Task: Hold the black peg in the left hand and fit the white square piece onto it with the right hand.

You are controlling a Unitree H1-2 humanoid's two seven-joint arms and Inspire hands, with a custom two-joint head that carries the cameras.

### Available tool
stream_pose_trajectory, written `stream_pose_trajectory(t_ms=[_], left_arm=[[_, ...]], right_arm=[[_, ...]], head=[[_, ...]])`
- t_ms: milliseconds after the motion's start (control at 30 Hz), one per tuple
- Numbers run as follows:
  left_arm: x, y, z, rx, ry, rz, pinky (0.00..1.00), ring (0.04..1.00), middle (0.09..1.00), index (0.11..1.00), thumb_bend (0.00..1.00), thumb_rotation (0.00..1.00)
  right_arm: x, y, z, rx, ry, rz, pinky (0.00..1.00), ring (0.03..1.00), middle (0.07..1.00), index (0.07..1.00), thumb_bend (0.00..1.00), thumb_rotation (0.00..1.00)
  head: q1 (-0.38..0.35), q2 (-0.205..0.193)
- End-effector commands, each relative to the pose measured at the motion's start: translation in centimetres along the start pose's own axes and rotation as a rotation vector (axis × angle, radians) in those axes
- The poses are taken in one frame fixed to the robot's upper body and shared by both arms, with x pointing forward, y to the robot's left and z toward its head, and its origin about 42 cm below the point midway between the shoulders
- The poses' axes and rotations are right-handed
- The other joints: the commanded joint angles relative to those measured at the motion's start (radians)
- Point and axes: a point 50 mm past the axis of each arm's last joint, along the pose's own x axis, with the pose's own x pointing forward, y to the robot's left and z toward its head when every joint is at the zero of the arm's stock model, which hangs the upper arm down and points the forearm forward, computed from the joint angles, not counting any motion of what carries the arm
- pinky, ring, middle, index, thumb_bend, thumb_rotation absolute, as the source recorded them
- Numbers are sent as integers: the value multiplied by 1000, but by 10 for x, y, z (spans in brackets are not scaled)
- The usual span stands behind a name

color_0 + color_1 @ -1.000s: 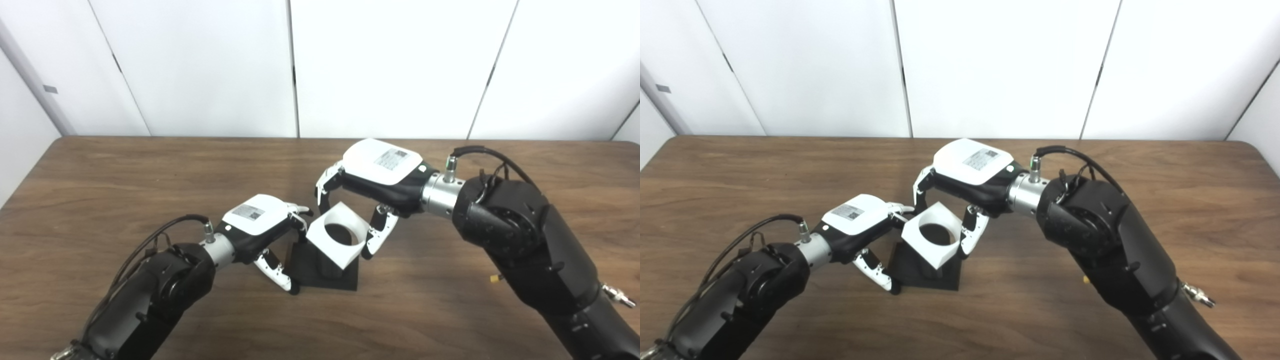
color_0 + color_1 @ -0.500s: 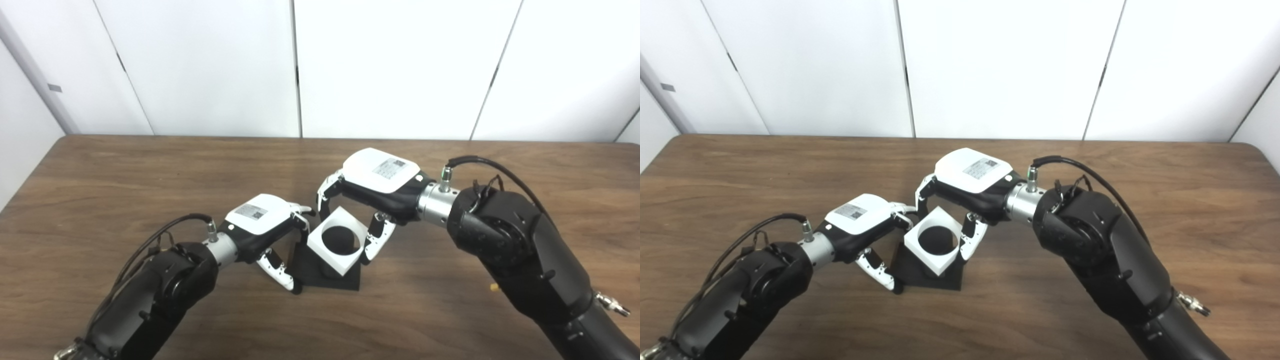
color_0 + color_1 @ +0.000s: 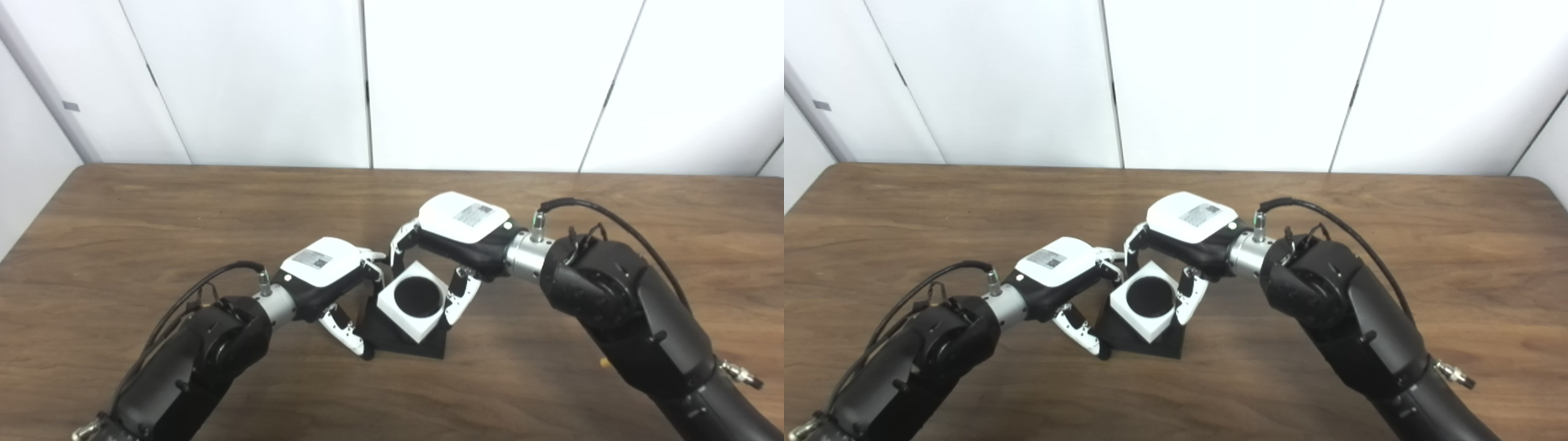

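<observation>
Left eye view: on the brown wood-grain tabletop (image 3: 184, 208) stands a black peg with a flat square black base (image 3: 409, 344). The white square block with a round hole (image 3: 411, 301) sits down over the peg, and the black top of the peg fills the hole, level with or just below the block's upper face. The block rests a little tilted, one corner toward the camera.

The right hand (image 3: 456, 239) is clamped on the white block from above, with fingers (image 3: 398, 245) against its far left side and the thumb (image 3: 456, 300) against its right side. The left hand (image 3: 324, 275) grips the left edge of the black base: its fingers (image 3: 372, 271) reach the far-left corner of the base beside the block, and its thumb (image 3: 349, 334) touches the near-left corner at the tabletop. Whether the left fingers also touch the white block cannot be told. White wall panels stand behind the tabletop.
</observation>
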Motion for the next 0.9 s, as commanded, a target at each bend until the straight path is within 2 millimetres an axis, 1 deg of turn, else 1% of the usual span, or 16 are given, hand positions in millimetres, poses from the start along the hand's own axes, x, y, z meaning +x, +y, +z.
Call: stream_pose_trajectory(t_ms=[0,233,400,500,533,567,600,633,667,733,867], left_arm=[[6,-28,19,-30,-44,-133,702,910,917,489,524,70],[7,-27,20,-26,-48,-132,695,904,916,490,524,70],[7,-27,20,-29,-46,-135,699,908,917,489,524,71],[6,-27,18,-29,-44,-131,699,905,915,489,524,70],[6,-27,18,-31,-44,-131,699,906,913,489,524,70],[6,-26,17,-31,-44,-131,701,906,913,489,524,70],[6,-26,17,-32,-43,-131,701,906,913,489,524,70],[6,-26,16,-33,-43,-130,702,907,914,489,524,70],[5,-26,16,-34,-43,-129,701,908,914,489,524,70],[5,-26,16,-30,-42,-129,701,908,913,489,523,70],[4,-24,16,-27,-36,-131,707,914,911,489,523,71]], right_arm=[[5,-15,6,-38,-42,-49,673,748,736,477,520,133],[12,-12,8,-31,-36,-20,685,757,739,477,519,132],[14,-8,7,-38,-36,-12,673,749,731,477,519,132],[14,-9,6,-41,-15,35,679,753,738,482,522,138],[13,-9,5,-44,-4,62,705,778,767,597,758,271],[13,-10,5,-47,4,79,719,793,785,666,864,336],[12,-11,5,-49,10,92,727,800,794,701,918,370],[12,-11,4,-50,14,95,734,809,809,757,967,410],[11,-11,4,-51,17,97,737,811,816,787,984,420],[10,-11,3,-48,22,98,739,814,823,816,998,417],[7,-13,0,-43,36,99,732,814,827,823,1000,394]], head=[[0,2],[5,5],[5,5],[6,6],[5,6],[5,6],[4,6],[4,6],[4,6],[4,5],[3,6]])
